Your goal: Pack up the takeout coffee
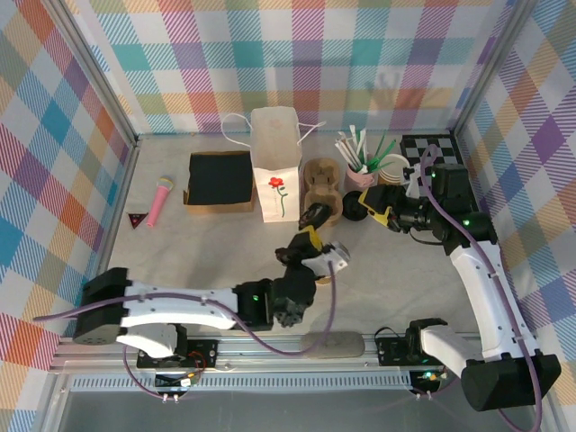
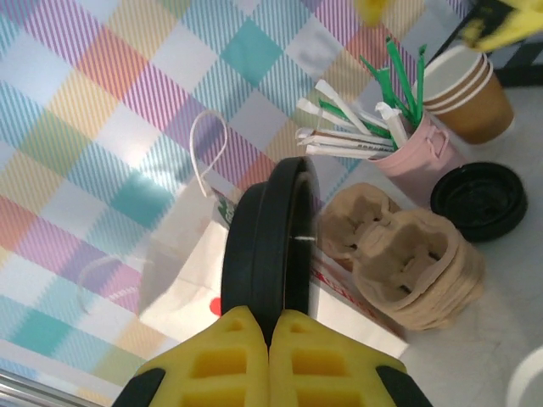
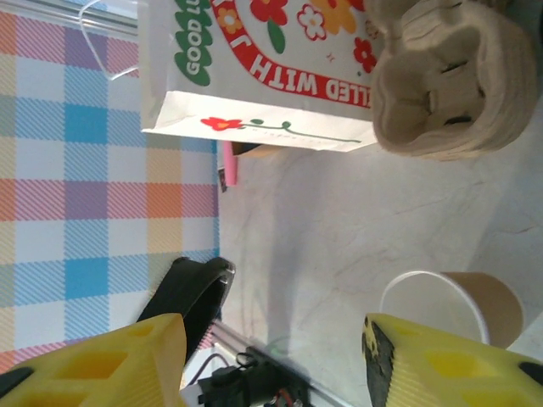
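The takeout coffee cup, brown kraft paper and white inside, stands uncovered on the table, just past the right-hand finger of my right gripper. That gripper is open with nothing between its fingers. The cup also appears in the top view, beside my left arm. My left gripper is shut on the black lid, held edge-on above the table in front of the white paper bag. In the top view the left gripper sits mid-table and the right gripper is to its right.
The white bag stands upright at the back centre. Pulp cup carriers, a pile of black lids, a pink cup of straws and stacked brown cups crowd its right side. A black-lined box and a pink microphone lie to the left.
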Tool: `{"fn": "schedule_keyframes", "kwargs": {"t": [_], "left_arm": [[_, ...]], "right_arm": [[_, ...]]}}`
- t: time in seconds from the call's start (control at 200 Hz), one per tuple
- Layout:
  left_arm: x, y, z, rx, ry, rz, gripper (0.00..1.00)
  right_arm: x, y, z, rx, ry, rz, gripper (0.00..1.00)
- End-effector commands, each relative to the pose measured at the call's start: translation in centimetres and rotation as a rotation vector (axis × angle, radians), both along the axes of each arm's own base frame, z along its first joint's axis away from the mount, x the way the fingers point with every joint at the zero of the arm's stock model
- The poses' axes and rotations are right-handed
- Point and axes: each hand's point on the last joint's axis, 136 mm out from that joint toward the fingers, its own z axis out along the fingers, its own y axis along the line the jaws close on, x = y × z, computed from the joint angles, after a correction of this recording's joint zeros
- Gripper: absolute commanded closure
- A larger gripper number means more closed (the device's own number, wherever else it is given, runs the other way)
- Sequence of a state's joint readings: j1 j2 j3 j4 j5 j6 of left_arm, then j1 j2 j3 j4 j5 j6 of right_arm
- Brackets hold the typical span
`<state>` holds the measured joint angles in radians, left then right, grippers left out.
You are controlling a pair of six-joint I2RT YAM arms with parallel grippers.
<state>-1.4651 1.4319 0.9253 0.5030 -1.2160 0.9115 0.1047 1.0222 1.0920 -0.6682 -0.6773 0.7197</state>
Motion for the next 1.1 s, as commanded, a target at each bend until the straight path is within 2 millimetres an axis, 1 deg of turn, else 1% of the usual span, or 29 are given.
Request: {"fn": "schedule_keyframes", "kwargs": {"t": [0.0,0.095,0.14,0.18,0.295,0.475,0.605,0.785,1.095], "left_arm": [[-0.4,-0.1,2.1,0.051,-0.131,0.068,1.0],[-0.9,-1.5,1.9,0.094,-0.202,0.061,1.0],[-0.9,-2.4,1.2,0.153,-0.217,0.054,1.0],[-0.9,-3.0,0.9,0.165,-0.222,0.044,1.0],[-1.0,-3.7,0.8,0.168,-0.229,0.029,1.0],[-1.0,-4.7,-0.1,0.218,-0.24,0.022,1.0],[-0.9,-4.9,-0.3,0.223,-0.237,0.027,1.0],[-0.9,-5.1,-0.7,0.234,-0.233,0.032,1.0],[-0.9,-5.5,-1.0,0.236,-0.233,0.03,1.0]], "right_arm": [[-0.4,0.6,1.4,0.058,-0.022,0.041,0.45],[-0.6,0.8,1.5,0.07,-0.025,0.053,0.5],[-0.7,0.8,1.6,0.073,-0.026,0.061,0.52],[-0.8,0.9,1.5,0.073,-0.029,0.068,0.54],[-1.2,0.9,1.3,0.067,-0.031,0.083,0.56],[-0.9,1.0,0.2,0.072,-0.007,0.087,0.57],[-0.6,1.2,-0.3,0.089,0.007,0.092,0.59],[-0.5,1.4,0.0,0.099,0.002,0.1,0.62],[-0.8,1.5,-0.6,0.102,0.018,0.109,0.66]]}}
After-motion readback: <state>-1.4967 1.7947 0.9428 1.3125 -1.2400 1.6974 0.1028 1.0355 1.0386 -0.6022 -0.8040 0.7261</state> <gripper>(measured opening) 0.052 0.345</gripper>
